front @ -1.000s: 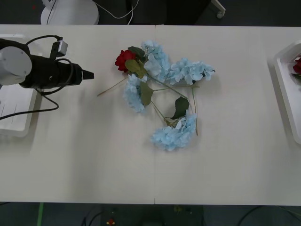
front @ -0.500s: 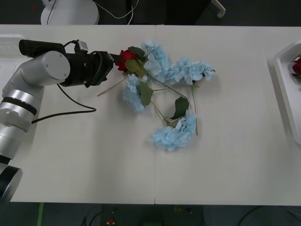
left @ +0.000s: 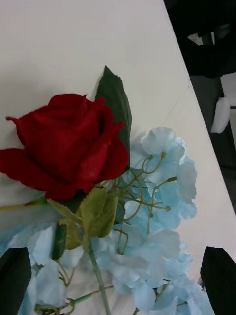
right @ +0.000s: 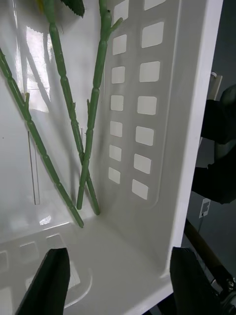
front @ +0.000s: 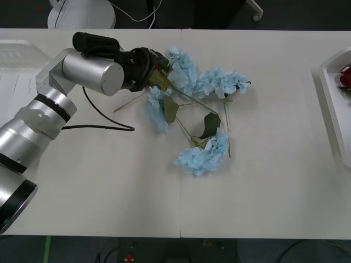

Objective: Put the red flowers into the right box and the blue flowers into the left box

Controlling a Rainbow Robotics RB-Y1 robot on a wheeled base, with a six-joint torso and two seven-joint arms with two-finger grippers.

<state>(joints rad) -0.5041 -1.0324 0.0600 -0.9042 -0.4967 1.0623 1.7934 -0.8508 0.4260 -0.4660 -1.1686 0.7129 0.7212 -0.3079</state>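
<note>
A pale tabletop [front: 109, 186] carries the blue flowers [front: 189, 104], heaped just behind its middle with a red rose [left: 66, 142] tangled in. The left box [front: 13, 52] lies at its left edge, the right box [front: 329, 93] at its right edge.

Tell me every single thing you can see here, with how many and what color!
Blue flowers: about four clusters, pale blue, piled mid-table.
Red rose: one, red, at the pile's left edge, under the left arm.
Right box: one, white, at the table's right edge, a red bloom at its edge; three green stems lie inside.
Left box: one, white, at the table's left edge.
Table: one, cream.
Left end effector: black fingers, open, over the rose.
Right end effector: black fingers, open, over the right box.
</note>
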